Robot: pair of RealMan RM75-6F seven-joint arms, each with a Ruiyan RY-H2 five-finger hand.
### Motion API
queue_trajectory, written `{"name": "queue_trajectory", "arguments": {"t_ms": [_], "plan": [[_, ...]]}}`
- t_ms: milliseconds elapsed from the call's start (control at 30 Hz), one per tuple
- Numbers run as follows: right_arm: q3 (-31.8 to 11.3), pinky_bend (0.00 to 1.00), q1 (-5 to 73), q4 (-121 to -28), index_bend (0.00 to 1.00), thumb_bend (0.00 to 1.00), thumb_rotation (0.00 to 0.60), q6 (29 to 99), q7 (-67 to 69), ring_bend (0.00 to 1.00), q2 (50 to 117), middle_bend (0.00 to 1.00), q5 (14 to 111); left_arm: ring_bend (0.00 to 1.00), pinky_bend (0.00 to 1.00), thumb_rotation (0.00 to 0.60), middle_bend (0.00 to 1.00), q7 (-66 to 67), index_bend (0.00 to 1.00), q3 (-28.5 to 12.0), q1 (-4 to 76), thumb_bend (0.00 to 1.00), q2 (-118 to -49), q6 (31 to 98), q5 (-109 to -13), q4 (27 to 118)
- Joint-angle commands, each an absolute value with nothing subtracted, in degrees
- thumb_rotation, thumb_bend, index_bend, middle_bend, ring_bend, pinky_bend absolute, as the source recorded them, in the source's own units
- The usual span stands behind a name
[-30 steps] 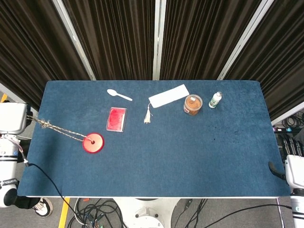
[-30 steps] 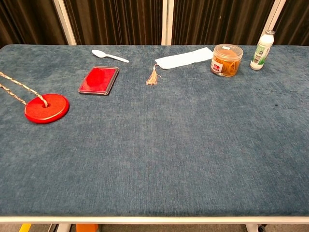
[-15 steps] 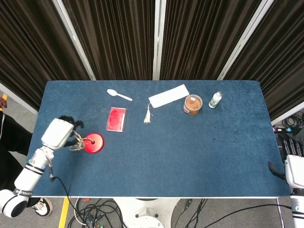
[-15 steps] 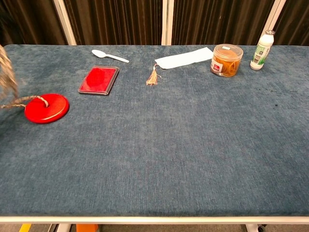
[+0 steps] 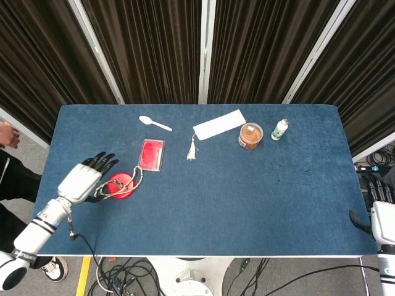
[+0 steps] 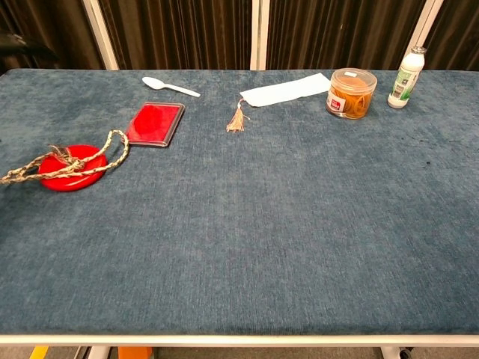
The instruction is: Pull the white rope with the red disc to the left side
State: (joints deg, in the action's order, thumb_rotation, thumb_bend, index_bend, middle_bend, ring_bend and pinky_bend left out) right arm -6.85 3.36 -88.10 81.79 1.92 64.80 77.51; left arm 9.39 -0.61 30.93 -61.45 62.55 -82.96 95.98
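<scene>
Rope (image 5: 126,185) lies looped over the red disc (image 5: 121,185); our left hand (image 5: 86,180) spreads empty beside it, our right hand idle at the table's right edge.

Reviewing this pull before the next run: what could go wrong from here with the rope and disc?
1. The white rope lies slack and looped over the red disc, so a pull may only take up slack, or snag.
2. The left hand has its fingers spread beside the rope; whether it holds the rope is unclear, so it could slip free.
3. One loop reaches the red case and may drag it.
</scene>
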Motion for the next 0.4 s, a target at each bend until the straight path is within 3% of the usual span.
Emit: {"name": "queue_trajectory", "arguments": {"t_ms": [33, 200, 400], "plan": [[-6.8, 0.0, 3.3, -88.2, 0.0, 0.23, 0.6, 82.0, 1.9, 0.0, 64.7, 0.01, 77.7, 0.01, 0.23, 0.6, 0.03, 8.6, 0.07, 0.4, 24.6, 0.15, -60.4, 71.3, -82.8, 96.1], [-6.5, 0.0, 3.2, -89.0, 0.0, 0.23, 0.6, 82.6, 1.8, 0.0, 64.4, 0.01, 78.9, 0.01, 0.23, 0.6, 0.07, 8.3, 0.08, 2.2, 15.0, 0.14, -63.4, 84.7, -84.2, 91.6], [-5.9, 0.0, 3.3, -89.9, 0.0, 0.23, 0.6, 83.1, 1.3, 0.0, 64.7, 0.01, 80.3, 0.01, 0.23, 0.6, 0.09, 6.5, 0.08, 4.5, 9.3, 0.14, -64.4, 89.2, -85.6, 89.2]]}}
